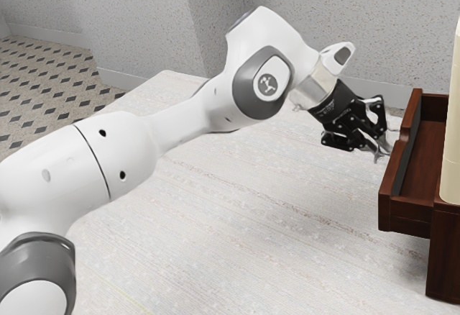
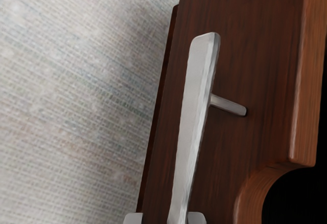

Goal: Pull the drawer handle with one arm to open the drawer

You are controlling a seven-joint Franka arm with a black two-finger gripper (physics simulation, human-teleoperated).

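Counted from the exterior view's left: one white-and-grey jointed arm (image 1: 172,131), raised to a bent wrist, then slanting down to one black two-finger gripper (image 1: 384,149). Under both, one pale, streaked table (image 1: 237,214). Two silver-grey fingertips (image 2: 134,218) spread astride one flat silver metal bar handle (image 2: 196,106); gap seen on one side, so not clamped on it. Just beyond gripper, one dark reddish-brown wooden drawer (image 1: 395,182), drawn out partway from one matching cabinet (image 1: 444,257); above cabinet, past gripper, one tall cream object (image 1: 451,121).
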